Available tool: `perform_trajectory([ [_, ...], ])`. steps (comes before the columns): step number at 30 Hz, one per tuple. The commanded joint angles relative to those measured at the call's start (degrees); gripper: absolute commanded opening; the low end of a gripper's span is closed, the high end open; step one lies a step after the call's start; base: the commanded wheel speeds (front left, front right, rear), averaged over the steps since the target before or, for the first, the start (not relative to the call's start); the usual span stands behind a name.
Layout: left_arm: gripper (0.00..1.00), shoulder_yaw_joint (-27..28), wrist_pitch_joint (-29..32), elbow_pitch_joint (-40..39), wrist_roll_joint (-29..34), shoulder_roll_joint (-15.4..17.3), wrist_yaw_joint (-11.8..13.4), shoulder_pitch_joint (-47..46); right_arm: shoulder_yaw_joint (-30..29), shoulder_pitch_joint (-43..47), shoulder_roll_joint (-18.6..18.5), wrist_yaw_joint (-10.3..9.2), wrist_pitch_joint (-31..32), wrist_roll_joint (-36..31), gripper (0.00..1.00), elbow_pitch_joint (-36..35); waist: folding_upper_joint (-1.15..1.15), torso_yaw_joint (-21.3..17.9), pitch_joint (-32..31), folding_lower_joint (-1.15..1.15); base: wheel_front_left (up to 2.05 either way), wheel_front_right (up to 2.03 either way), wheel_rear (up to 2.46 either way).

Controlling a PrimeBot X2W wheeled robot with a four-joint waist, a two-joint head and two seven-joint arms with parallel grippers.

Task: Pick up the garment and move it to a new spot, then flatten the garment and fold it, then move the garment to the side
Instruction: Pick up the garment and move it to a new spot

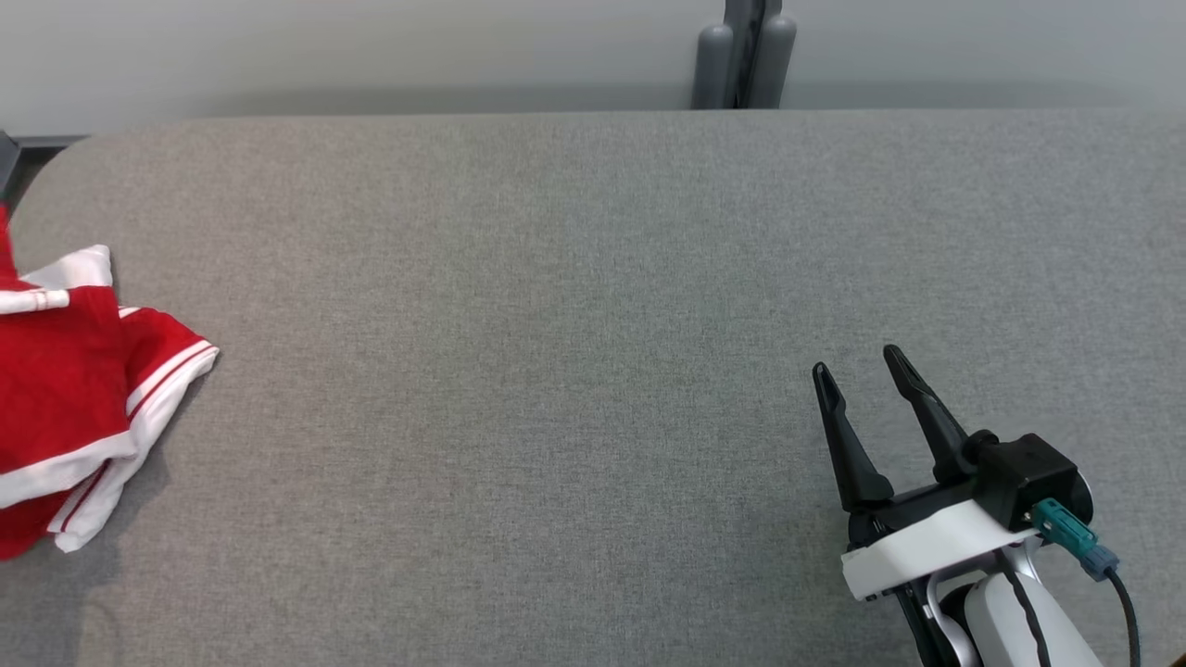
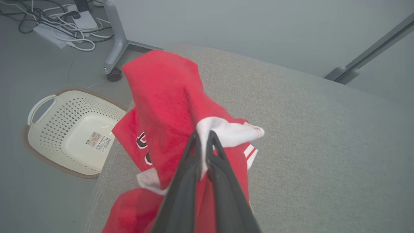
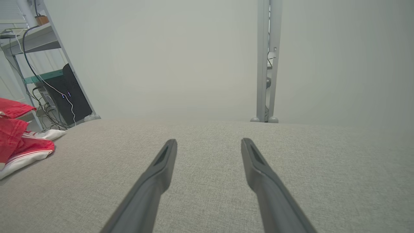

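left pincer (image 2: 203,134) is pressed together on a white-trimmed edge of the red garment (image 2: 161,94). we see the pale cloth squeezed between its two dark fingers, with red folds bunched up beyond the tips. we judge the grip was placed on a hem or cuff because that firmer edge should slip less once the cloth is lifted.

the garment lies crumpled at the far left end of the grey table (image 1: 593,278), and part of it seems to hang over that end. a cream basket (image 2: 48,129) stands on the floor below it, off to the left. with so much bare table towards the middle, we reckon the carry to a new spot is only starting.

right pincer (image 1: 857,359) is spread wide and holds nothing. it hovers low over the near right of the table, well apart from the cloth. we think it waits there to stay out of the way and to take a second corner later.

as for pose, the left wrist looks down at a slant onto the heap from above. the right forearm rises from the near right corner, with its fingers pointing towards the far side and leaning slightly left.
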Motion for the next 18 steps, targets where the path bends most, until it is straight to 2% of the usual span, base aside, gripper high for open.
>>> perform_trajectory([
  [1, 0.0, -0.6, -0.67, -1.3, -0.25, 0.66, -0.1, -1.34, -0.03, 0.38, -0.44, 0.13, -0.15, 0.43, 1.0, 0.17, 0.0, -0.1, -1.26, 0.0, 0.0, 0.0, 0.0],
  [10, 0.0, -5.32, -2.85, -13.48, 2.14, 0.84, -0.1, -4.12, -0.09, 3.18, -0.45, 0.13, -0.15, 1.82, 1.0, 0.9, 0.0, -1.32, -6.31, 0.0, 0.0, 0.0, 0.0],
  [18, 0.0, -9.32, -1.5, -25.05, 3.31, -0.59, 0.31, -4.82, 0.32, 4.32, -0.44, 0.13, -0.15, 2.71, 1.0, 0.68, 0.0, -5.96, -8.69, 0.0, 0.0, 0.0, 0.0],
])
